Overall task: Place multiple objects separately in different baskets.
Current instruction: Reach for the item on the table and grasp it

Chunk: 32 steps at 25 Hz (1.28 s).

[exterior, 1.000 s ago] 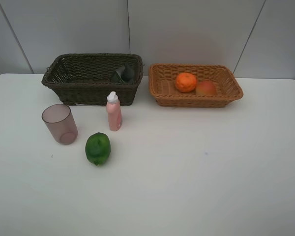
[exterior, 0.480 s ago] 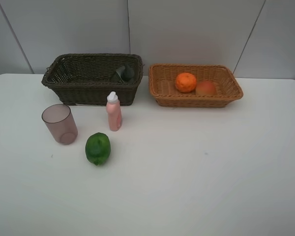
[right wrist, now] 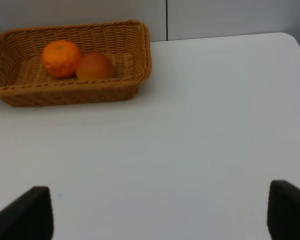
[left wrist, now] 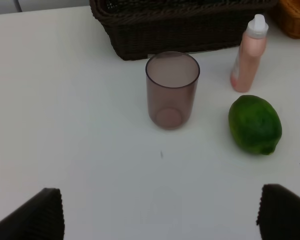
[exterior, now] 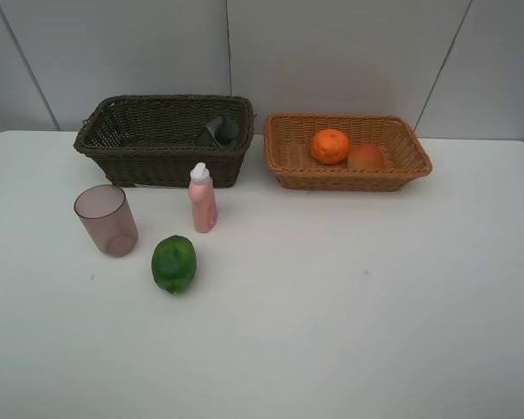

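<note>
On the white table stand a translucent mauve cup (exterior: 106,219) (left wrist: 172,90) and a pink bottle (exterior: 202,199) (left wrist: 249,54) with a white cap, with a green lime (exterior: 174,264) (left wrist: 255,125) lying in front of them. A dark green cup lies inside the dark brown basket (exterior: 113,148) (left wrist: 190,35). The orange (exterior: 330,146) (right wrist: 61,58) and a reddish-orange fruit (exterior: 365,157) (right wrist: 95,66) rest in the tan basket (exterior: 349,182) (right wrist: 65,92). My left gripper (left wrist: 160,215) is open and empty, short of the cup. Open and empty too is my right gripper (right wrist: 160,215), well back from the tan basket. Neither arm appears in the high view.
Both baskets sit side by side at the back of the table (exterior: 349,314), close to the grey wall panels (exterior: 332,52). The table's right edge (right wrist: 297,42) runs past the tan basket.
</note>
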Available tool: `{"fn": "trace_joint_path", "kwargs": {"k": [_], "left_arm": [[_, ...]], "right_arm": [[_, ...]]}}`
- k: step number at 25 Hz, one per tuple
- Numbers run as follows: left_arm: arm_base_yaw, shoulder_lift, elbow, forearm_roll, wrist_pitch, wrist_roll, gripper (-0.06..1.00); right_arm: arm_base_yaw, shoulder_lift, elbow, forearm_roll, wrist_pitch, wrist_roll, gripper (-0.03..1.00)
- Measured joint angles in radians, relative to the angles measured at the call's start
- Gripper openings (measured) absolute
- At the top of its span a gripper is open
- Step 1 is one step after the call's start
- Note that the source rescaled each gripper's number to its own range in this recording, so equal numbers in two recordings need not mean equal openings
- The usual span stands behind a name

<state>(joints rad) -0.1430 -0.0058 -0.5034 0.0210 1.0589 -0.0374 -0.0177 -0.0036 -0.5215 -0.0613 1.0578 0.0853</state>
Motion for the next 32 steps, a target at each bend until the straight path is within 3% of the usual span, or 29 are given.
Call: {"fn": "trace_joint_path", "kwargs": {"k": [32], "left_arm": [[0.000,0.000,0.000,0.001,0.000,0.000,1.00]], "right_arm": [[0.000,0.000,0.000,0.000,0.000,0.000,0.88]]}}
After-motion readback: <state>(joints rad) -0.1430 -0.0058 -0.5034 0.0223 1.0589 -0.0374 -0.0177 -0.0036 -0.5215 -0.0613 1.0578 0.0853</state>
